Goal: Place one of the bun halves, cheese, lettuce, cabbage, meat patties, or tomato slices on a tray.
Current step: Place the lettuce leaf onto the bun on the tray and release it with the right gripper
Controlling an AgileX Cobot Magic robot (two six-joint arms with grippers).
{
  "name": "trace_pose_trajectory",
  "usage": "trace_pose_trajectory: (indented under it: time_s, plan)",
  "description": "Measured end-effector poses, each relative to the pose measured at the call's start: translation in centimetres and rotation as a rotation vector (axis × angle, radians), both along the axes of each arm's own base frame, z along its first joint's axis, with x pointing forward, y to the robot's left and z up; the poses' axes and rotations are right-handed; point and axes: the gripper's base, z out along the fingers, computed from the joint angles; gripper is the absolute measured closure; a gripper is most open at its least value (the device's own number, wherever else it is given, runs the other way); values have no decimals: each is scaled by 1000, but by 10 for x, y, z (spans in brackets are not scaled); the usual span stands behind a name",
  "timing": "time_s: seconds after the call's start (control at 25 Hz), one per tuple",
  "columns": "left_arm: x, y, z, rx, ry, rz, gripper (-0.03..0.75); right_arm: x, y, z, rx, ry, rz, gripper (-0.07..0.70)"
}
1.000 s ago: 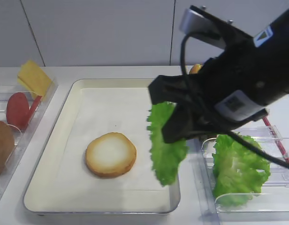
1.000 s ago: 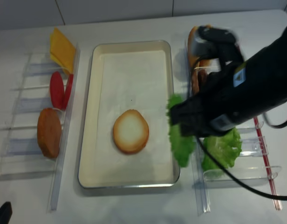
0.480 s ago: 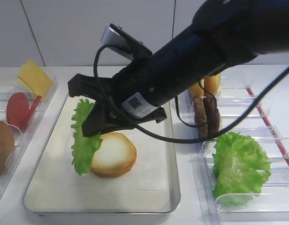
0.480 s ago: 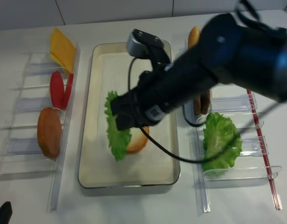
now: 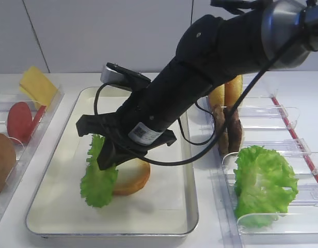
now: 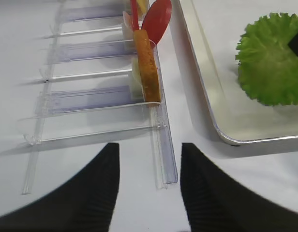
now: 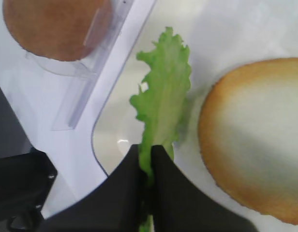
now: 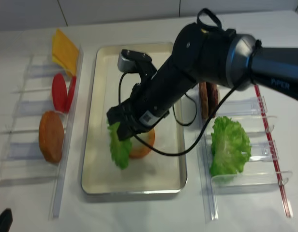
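One frilly bright green lettuce leaf (image 5: 98,175) hangs pinched in the right pincer (image 7: 148,159), lower left of the cream rectangular tray (image 5: 169,212), just left of the round golden bun half (image 5: 133,178). Placing step; next I'd shift it over the bun, lower and let go.

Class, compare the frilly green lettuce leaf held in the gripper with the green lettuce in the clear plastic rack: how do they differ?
The frilly green lettuce leaf hangs pinched in the right gripper over the cream tray, beside the bun half; the green lettuce in the clear plastic rack sits untouched, off the tray. The held leaf looks narrower and edge-on; the racked lettuce looks fuller. Both are bright green and ruffled.
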Motion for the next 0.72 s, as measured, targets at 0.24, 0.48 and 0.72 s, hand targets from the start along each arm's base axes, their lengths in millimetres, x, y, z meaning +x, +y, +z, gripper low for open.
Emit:
trace_pose_trajectory:
  time_s: [0.24,0.48,0.72]
  plan:
    - [0,0,0,0,0,0,430,5,-6,-6,-87,-48,-16,581]
    - [0,0,0,0,0,0,430,8,-9,-8,-129,-91,-20,581]
    - [0,0,0,0,0,0,430,10,-16,-13,-219,-123,-24,581]
